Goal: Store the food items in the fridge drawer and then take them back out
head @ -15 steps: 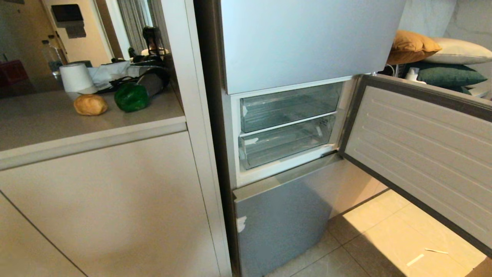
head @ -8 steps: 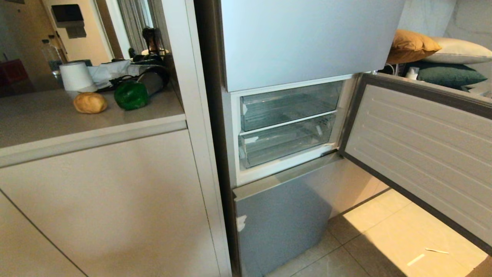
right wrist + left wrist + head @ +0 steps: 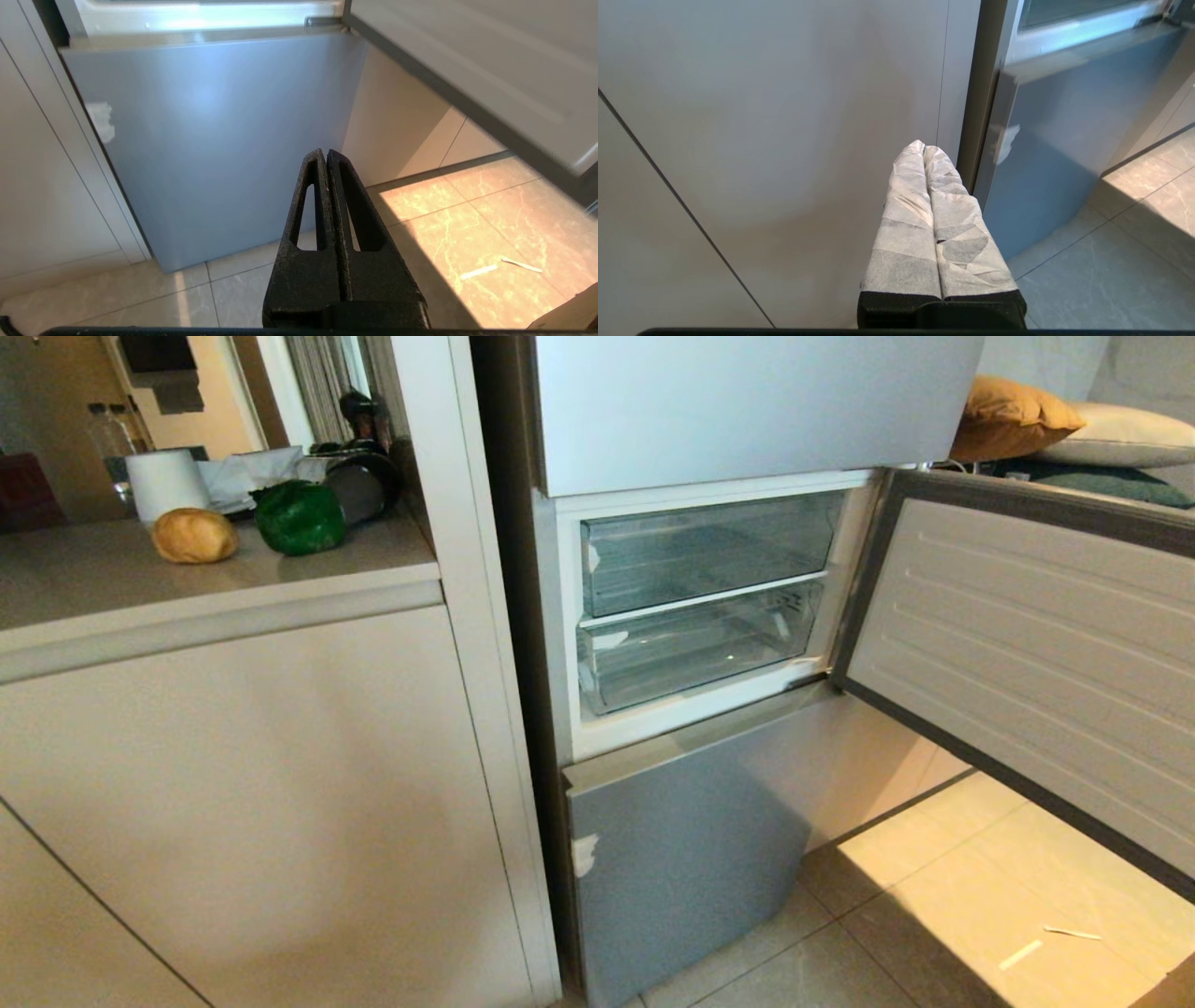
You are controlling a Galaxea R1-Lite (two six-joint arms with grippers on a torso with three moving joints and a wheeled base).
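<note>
fridge drawer (image 3: pixel 695 653) behind wide-open door (image 3: pixel 1027 653), bare floor (image 3: pixel 934 896) below

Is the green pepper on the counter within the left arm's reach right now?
Probably not. The left tool hangs shut, low by the cabinet front, while the green pepper sits up on the counter.

Beige cabinet (image 3: pixel 243 784), sunlit tiled floor (image 3: pixel 934 896), cushions (image 3: pixel 1018 415) behind at right.

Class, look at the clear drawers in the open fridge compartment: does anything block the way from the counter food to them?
Nothing visible does: the middle door is swung wide, but both clear drawers sit pushed in, closed.
</note>
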